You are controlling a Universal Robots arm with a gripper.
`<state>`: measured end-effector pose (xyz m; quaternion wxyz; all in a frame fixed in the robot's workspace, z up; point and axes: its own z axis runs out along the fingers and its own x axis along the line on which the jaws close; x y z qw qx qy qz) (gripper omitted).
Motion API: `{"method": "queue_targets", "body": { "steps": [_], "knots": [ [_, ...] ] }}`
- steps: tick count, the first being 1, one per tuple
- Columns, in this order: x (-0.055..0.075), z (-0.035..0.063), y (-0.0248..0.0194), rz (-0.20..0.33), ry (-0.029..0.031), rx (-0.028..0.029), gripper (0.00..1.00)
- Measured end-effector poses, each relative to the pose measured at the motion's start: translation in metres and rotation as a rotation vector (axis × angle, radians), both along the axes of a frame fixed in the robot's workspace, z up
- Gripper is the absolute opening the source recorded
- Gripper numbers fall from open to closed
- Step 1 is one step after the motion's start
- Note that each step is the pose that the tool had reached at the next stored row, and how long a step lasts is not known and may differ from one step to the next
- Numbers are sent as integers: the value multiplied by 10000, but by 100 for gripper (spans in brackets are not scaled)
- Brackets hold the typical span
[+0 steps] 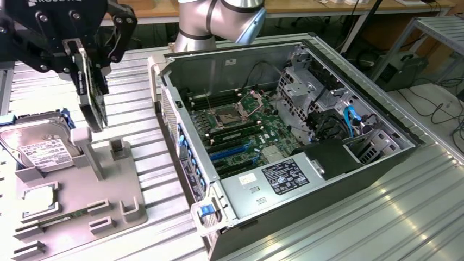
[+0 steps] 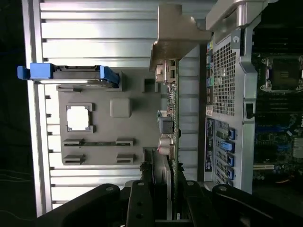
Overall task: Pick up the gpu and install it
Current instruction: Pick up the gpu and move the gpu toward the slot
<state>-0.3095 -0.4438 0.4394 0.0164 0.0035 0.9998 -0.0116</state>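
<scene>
The gpu (image 1: 93,103) is a thin dark card that hangs on edge at the exterior view's upper left, with my gripper (image 1: 88,54) shut on its upper part. Its lower end is level with the top of a tall post (image 1: 80,142) on the grey holder tray (image 1: 108,201). Whether card and post touch I cannot tell. In the wrist view the gpu (image 2: 170,109) runs edge-on away from my gripper (image 2: 163,189), and its silver bracket (image 2: 177,33) is at the far end. The open computer case (image 1: 290,147) lies to the exterior view's right, with the motherboard (image 1: 239,130) exposed.
On the holder tray lie a silver hard drive (image 1: 40,147) with a white label and a square CPU chip (image 1: 40,198). Blue expansion slots (image 1: 232,151) sit on the motherboard. The case's perforated rear wall (image 2: 222,80) stands between tray and board. Everything rests on a slatted metal table (image 1: 406,217).
</scene>
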Motion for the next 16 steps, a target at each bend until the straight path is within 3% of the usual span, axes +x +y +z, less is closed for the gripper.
{"method": "queue_targets", "body": {
  "steps": [1, 2, 3, 4, 5, 16],
  "knots": [
    [14, 143, 0, 0, -66, -44, 28],
    [175, 141, 5, -1, -67, -81, 28],
    [238, 141, 7, 1, -65, -91, 28],
    [409, 139, 9, -1, -66, -90, 28],
    [500, 139, 12, 1, -66, -91, 28],
    [822, 125, 21, -1, -66, -94, 28]
  ]
}}
